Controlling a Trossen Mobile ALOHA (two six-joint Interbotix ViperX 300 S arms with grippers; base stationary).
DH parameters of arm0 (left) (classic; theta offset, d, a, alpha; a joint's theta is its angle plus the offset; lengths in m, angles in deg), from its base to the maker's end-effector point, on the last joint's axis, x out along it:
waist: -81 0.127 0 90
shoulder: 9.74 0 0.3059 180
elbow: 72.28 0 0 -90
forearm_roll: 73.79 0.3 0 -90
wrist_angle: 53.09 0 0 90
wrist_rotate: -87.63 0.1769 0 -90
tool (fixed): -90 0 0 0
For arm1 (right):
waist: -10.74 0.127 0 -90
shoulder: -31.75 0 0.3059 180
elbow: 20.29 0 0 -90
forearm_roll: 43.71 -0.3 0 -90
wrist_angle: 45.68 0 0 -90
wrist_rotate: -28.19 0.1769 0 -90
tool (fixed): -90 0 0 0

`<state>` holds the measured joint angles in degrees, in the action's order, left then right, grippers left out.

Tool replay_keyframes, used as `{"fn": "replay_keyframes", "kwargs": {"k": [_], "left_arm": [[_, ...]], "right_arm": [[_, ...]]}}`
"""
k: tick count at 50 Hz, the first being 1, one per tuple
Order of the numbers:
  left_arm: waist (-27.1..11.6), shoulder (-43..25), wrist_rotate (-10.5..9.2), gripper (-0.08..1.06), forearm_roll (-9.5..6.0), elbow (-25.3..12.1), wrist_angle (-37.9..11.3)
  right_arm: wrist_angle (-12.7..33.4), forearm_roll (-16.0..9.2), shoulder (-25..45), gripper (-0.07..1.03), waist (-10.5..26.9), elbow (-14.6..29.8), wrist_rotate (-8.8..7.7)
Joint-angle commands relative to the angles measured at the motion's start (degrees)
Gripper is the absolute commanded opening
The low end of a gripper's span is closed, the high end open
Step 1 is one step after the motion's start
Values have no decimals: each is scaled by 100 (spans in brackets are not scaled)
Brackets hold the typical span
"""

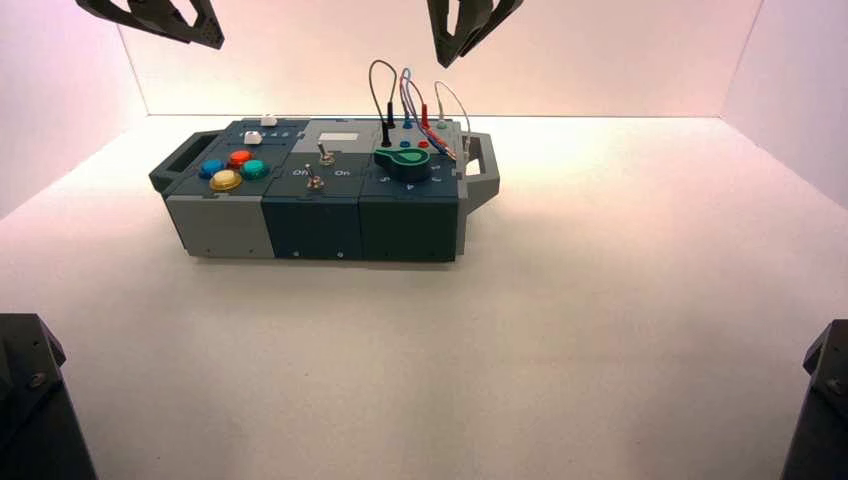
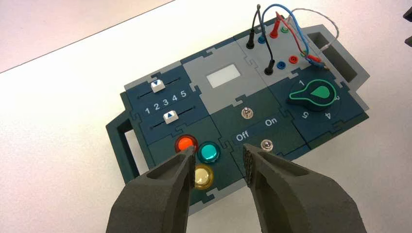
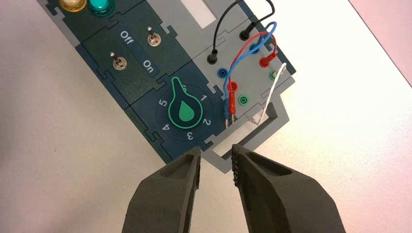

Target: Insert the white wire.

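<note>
Wires are crowding the socket panel at the box's right end, and I am using the green knob as my landmark. I am watching the white wire looping just beyond that knob, on the side toward the box's right handle: one end is sitting by a green socket at the panel's outer edge, while the other end is hanging loose over the handle opening, plugged into nothing I can see. Between the knob and the white wire, the red wire and blue wire are lying with their free plugs side by side, and the black wire is arching farther from the knob, both ends seated. I am holding the right gripper above the knob's near side, over the box edge by the handle, its fingers standing apart with nothing between them. I am keeping the left gripper well away from the knob, over the coloured buttons at the box's other end, fingers likewise spread and empty.
</note>
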<state>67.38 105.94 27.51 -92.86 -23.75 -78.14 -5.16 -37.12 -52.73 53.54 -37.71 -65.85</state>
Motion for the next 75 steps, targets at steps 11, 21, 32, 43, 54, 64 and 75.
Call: {"fn": "replay_keyframes", "kwargs": {"k": [11, 21, 32, 43, 54, 64, 75], "left_arm": [[18, 70, 26, 53, 9, -70, 62], [18, 79, 26, 53, 9, -88, 62], [-18, 79, 26, 53, 9, -97, 62], [-132, 70, 26, 53, -26, -132, 9], [-378, 97, 26, 53, -35, -176, -35], [-721, 202, 26, 53, -35, -229, -79], [-949, 352, 26, 53, -44, -237, -141]], "right_arm": [[-18, 9, -62, 36, -18, 70, 9], [0, 18, -70, 36, -26, 97, 0], [9, 18, -185, 36, -26, 97, 18], [9, 18, -211, 38, -26, 149, 44], [70, 18, -211, 44, -149, 229, 44], [88, -18, -167, 44, -439, 220, 132], [88, -70, 0, 44, -527, 167, 211]]}}
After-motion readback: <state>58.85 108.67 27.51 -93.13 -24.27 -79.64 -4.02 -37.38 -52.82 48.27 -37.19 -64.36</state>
